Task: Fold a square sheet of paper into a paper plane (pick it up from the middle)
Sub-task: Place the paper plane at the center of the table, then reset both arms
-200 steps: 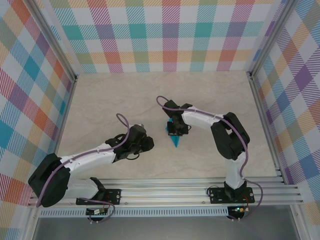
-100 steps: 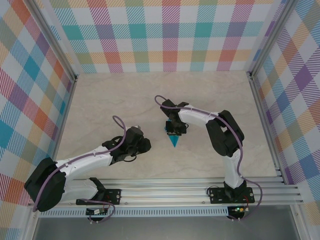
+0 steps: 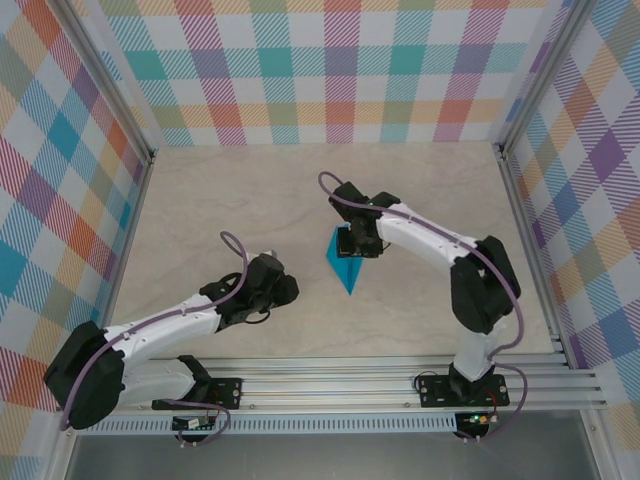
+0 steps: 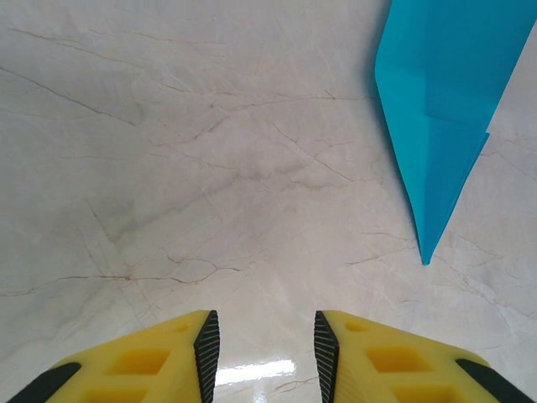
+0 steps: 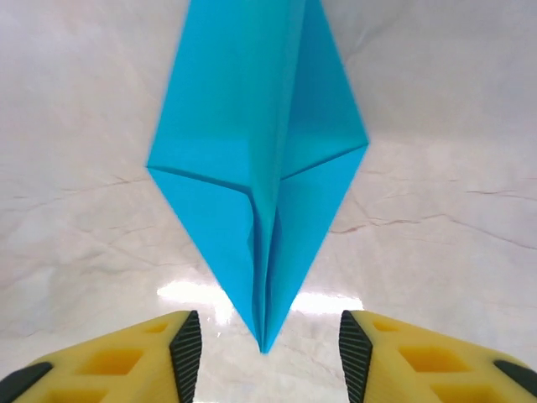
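Where the arms are bolted at the near edge, the yellow-fingered left end effector [image 4: 264, 346] hovers over the pale, marble-patterned tabletop [image 4: 168, 168], its jaws part open with nothing between them. To its right and a little farther out lies the teal-blue, kite-shaped paper plane [image 4: 440, 92], flat on the tabletop, its long sharp tip pointing back toward the arms. Farther out again, the right end effector [image 5: 265, 340] sits over the plane's body, jaws standing apart and gripping nothing; the paper appears free of both fingers [image 5: 186, 342]. By the look of it the plane is feather-light and limp, thin folded paper that will likely slide on the glossy surface and crumple or spring open under a hard squeeze. Its flat flaps offer little edge to get under. The likeliest hold is a gentle pinch across the stacked layers along the centre crease [image 5: 270, 239], about mid-length, where the folds are probably stiffest.
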Motion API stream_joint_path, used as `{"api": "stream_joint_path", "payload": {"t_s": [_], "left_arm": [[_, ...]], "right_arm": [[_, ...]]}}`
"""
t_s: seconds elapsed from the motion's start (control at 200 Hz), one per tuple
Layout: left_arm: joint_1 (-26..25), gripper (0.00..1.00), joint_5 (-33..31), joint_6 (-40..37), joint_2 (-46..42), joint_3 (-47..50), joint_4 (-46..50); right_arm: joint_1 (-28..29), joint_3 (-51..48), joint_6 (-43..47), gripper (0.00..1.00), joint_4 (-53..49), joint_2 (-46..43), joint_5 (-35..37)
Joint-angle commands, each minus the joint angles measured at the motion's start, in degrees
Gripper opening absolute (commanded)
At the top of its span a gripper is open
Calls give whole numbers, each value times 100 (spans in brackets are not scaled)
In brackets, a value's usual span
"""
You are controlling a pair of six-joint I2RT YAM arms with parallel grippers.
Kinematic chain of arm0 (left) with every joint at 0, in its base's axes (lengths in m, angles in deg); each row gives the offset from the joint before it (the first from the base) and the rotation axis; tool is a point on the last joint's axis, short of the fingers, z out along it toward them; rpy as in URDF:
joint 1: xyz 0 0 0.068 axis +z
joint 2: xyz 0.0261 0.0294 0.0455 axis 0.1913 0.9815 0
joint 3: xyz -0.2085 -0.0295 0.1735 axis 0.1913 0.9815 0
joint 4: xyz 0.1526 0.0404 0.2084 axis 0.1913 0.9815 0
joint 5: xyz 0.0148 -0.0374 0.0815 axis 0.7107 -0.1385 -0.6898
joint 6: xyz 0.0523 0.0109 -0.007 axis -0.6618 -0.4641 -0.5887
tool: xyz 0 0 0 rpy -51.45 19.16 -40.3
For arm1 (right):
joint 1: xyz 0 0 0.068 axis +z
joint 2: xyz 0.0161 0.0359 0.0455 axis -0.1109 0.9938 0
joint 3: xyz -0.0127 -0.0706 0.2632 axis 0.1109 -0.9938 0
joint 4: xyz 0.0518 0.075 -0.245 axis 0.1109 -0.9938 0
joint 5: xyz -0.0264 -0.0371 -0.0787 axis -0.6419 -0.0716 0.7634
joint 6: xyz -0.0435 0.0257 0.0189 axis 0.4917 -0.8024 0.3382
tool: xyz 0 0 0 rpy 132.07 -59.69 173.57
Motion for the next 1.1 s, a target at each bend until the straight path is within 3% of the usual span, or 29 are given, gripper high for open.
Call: {"api": "stream_joint_path", "payload": {"t_s": [0.0,0.085,0.2,0.3,0.45,0.585,0.7,0.86,1.025,1.095], "left_arm": [[94,39,-466,-75,-382,82,272],[107,41,-789,-155,-641,109,543],[163,45,-1312,-286,-1055,193,742],[223,53,-1875,-513,-1404,306,878],[440,66,-2694,-1083,-1766,354,1077],[837,86,-3121,-1545,-1803,383,944],[1232,99,-3216,-1852,-1526,231,829],[1950,100,-2997,-2052,-967,12,688],[2690,100,-2525,-2501,-347,-246,490],[2968,100,-2190,-2563,-114,-283,370]], "right_arm": [[-2,-238,264,54,-177,-1015,850],[-11,-586,392,60,-107,-1718,1665],[-109,-1287,416,76,178,-2575,2816],[-343,-2139,452,99,741,-3230,3545],[-1324,-3482,760,100,1906,-3649,3629],[-2141,-4466,1247,100,3255,-3460,3480],[-2573,-5054,1836,100,4669,-3120,2696],[-2772,-5248,2725,100,6289,-2300,2228],[-2980,-5515,3642,100,8231,-1890,867],[-3162,-5635,3636,100,8858,-1643,345]]}}
